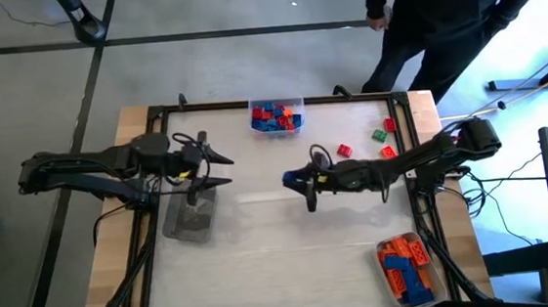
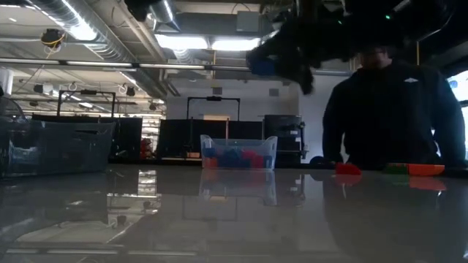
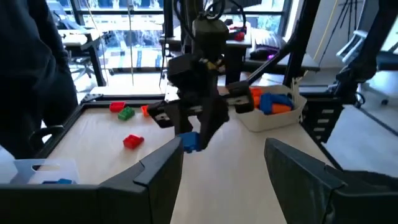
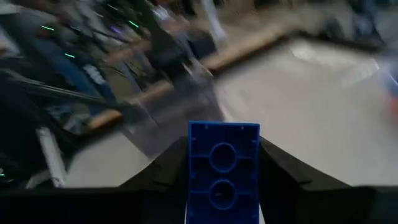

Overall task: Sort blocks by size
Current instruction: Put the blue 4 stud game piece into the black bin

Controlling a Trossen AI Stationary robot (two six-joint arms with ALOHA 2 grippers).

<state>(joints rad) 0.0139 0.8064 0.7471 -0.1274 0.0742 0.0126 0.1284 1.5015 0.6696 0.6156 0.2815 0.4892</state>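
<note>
Above mid-table, right gripper (image 1: 297, 179) hangs in the air, fingers clamped on a blue block (image 4: 222, 172) seated between them, hollow underside toward the wrist camera. Left gripper (image 1: 224, 170), fingers spread apart, hovers over a clear tray (image 1: 190, 219). Loose blocks (image 1: 384, 138) lie well behind.
</note>
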